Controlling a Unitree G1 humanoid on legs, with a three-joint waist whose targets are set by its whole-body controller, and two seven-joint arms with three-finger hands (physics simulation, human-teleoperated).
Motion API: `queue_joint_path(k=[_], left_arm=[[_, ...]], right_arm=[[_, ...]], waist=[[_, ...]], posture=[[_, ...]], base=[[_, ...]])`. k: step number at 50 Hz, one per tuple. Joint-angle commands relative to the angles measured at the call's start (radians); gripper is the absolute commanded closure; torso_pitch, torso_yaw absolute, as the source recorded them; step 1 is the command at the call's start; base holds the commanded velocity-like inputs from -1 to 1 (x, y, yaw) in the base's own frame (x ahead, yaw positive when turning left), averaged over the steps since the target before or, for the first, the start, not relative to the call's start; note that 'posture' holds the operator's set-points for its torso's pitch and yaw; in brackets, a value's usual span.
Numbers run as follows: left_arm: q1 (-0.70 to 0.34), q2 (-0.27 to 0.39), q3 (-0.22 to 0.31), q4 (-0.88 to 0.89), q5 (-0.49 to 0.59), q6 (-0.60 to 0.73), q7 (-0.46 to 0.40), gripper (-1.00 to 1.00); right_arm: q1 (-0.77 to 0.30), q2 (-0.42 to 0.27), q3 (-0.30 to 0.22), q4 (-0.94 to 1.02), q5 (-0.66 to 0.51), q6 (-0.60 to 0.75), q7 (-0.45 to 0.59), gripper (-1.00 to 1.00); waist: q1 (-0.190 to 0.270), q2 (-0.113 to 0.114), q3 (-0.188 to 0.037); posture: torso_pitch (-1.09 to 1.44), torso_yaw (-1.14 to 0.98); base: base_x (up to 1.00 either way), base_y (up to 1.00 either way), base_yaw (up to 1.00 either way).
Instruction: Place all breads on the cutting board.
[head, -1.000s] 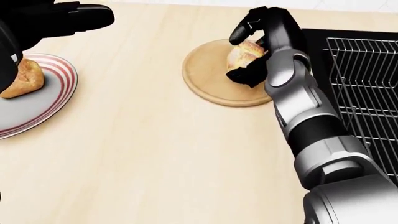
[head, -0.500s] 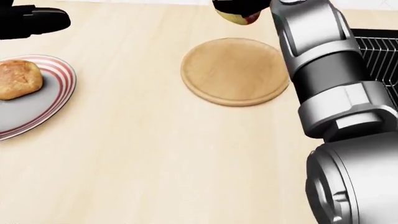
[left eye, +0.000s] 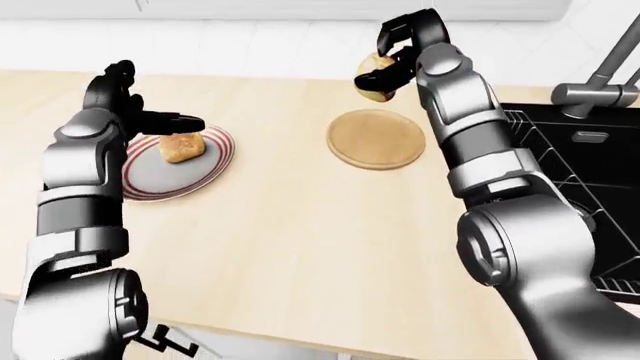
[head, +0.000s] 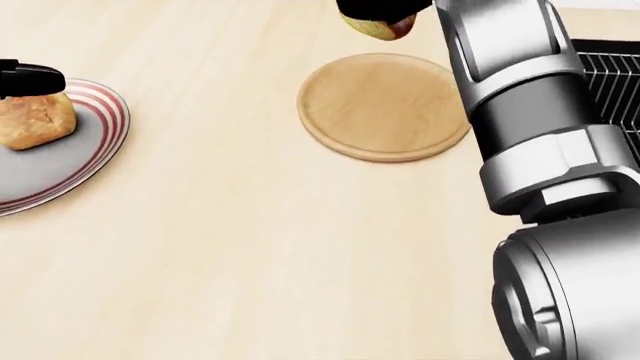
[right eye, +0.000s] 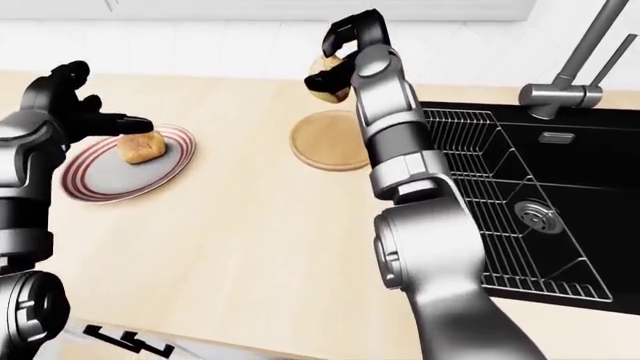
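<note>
A round wooden cutting board (head: 384, 105) lies bare on the light counter. My right hand (left eye: 392, 61) is raised above the board's far edge, fingers closed round a bread roll (left eye: 376, 84); in the head view only the roll's underside (head: 378, 27) shows at the top. A second bread roll (head: 36, 120) sits on a grey plate with a red-striped rim (head: 105, 146) at the left. My left hand (left eye: 135, 112) hovers just above that plate with fingers spread and nothing in them, one fingertip (head: 35, 78) over the roll.
A black sink (right eye: 545, 195) with a wire rack (right eye: 480, 187) lies right of the board, and a metal faucet (right eye: 565, 82) rises behind it. A white backsplash wall runs along the counter's top edge in the eye views.
My right hand lifted the roll off the cutting board and high above it, leaving the board bare. The left hand drew away to the left over the plate. The view shifted slightly.
</note>
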Motion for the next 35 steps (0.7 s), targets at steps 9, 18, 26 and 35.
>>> queue_joint_path(k=[9, 18, 26, 35], left_arm=[[-0.033, 0.015, 0.005, 0.034, 0.041, -0.106, -0.026, -0.91], [-0.036, 0.017, 0.005, 0.144, 0.075, -0.192, 0.002, -0.74], [-0.017, 0.013, -0.004, 0.17, 0.102, -0.227, 0.007, -0.65], [-0.008, 0.014, 0.0, 0.221, 0.113, -0.269, 0.018, -0.38]], right_arm=[[-0.044, -0.008, 0.0, -0.045, -0.007, -0.026, -0.004, 1.0], [-0.034, -0.004, 0.0, -0.06, -0.006, -0.02, -0.007, 1.0], [-0.02, -0.006, -0.001, -0.07, -0.007, -0.02, -0.009, 1.0], [-0.02, -0.009, -0.001, -0.073, -0.006, -0.019, -0.007, 1.0]], waist=[[0.0, 0.009, -0.041], [-0.001, 0.01, -0.045], [-0.001, 0.01, -0.045], [-0.002, 0.011, -0.047]], posture=[[0.0, 0.0], [0.0, 0.0], [0.0, 0.0], [0.0, 0.0]], base=[[0.0, 0.0, 0.0], [0.0, 0.0, 0.0], [0.0, 0.0, 0.0], [0.0, 0.0, 0.0]])
